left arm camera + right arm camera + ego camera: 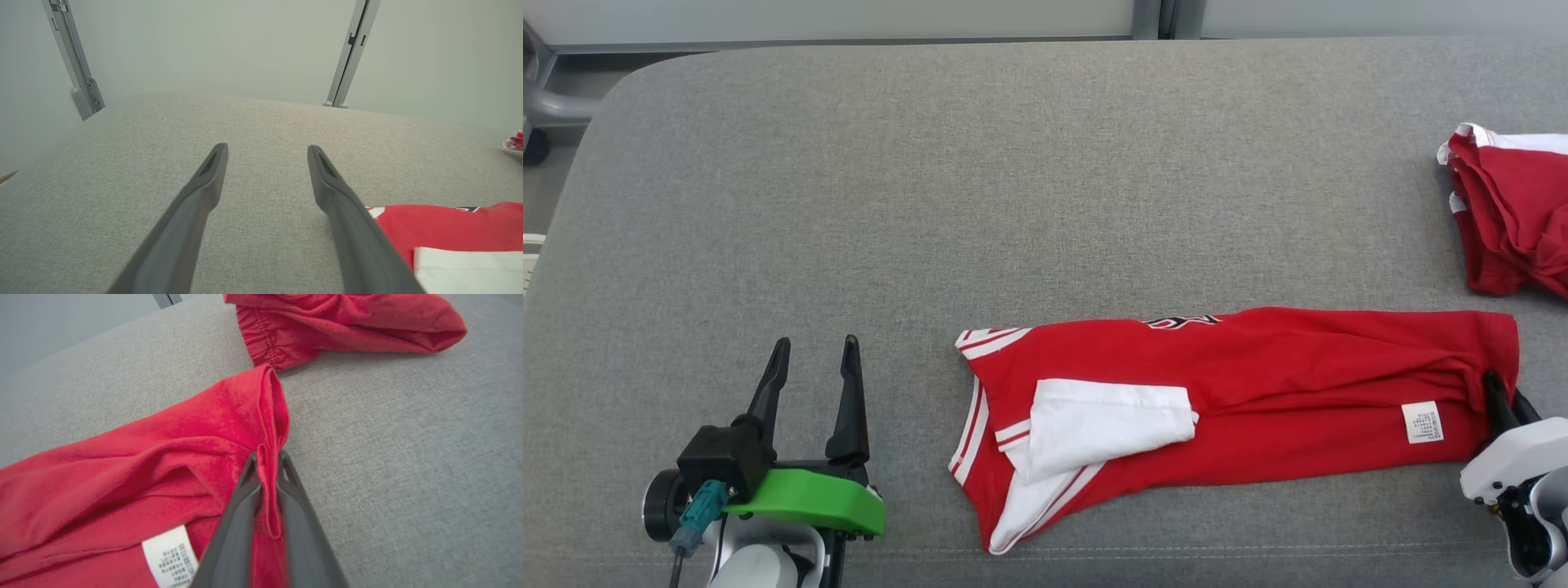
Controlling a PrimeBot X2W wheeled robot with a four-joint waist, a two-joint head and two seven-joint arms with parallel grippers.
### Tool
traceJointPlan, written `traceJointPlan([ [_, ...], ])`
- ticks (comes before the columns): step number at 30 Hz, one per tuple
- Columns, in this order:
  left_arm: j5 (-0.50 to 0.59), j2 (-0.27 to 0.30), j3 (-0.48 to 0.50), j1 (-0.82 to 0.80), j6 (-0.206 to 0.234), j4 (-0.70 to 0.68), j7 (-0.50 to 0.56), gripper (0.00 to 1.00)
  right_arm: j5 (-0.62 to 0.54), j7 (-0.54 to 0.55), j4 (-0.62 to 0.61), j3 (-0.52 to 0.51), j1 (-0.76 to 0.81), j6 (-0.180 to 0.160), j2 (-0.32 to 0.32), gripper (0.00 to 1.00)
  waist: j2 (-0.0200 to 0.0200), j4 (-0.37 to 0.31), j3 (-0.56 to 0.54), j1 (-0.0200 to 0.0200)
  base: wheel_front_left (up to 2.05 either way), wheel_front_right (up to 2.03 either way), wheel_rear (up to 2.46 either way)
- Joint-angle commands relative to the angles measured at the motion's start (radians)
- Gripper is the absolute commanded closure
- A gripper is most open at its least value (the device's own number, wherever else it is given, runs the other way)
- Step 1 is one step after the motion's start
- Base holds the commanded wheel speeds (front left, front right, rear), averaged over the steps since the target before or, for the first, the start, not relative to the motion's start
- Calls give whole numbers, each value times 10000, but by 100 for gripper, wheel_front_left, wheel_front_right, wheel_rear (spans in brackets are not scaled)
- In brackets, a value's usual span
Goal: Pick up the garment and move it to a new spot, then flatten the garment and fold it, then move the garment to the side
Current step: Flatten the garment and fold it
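Where the head view looks down on the grey cushion (1013, 163), the red garment (1258, 384) is seen laid out as a long band near the front edge. A white sleeve (1107, 425) is folded over its left end and a care label (1423, 422) is sewn near its right end. That right end is clamped by the right gripper (1496, 385). The left gripper (817, 340) is held well apart from the cloth, fingers spread. A second red garment (1515, 220) lies at the far right.

In the left wrist view, the spread fingers are shown above bare cushion, with the garment's end just beside one of them.

In the right wrist view, a thin ridge of hem is seen pinched between the closed fingers. Only a narrow fold is judged to be caught, so it could slip free under a pull. With one end gripped alone, the band could be dragged into a bunch or swept against the second garment nearby.
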Motion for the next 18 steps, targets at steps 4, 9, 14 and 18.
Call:
traceJointPlan([
  [4,154,-70,153,-120,-125,107,-35,0,145,-141,-133,283,-316,-21,-32,100,-1,-70,-51,0,0,0,0],
  [9,241,-107,244,128,-147,83,-35,0,443,268,-2439,997,216,-15,349,100,-1,-193,-227,0,0,0,0],
  [14,298,-160,298,187,-224,85,-35,0,582,1123,-5433,1445,1059,-13,1152,100,-1,-274,-351,0,0,0,0],
  [18,330,-255,268,107,-281,126,-35,0,491,1672,-7042,1863,1515,-12,2111,100,-1,-242,-348,0,0,0,0],
])
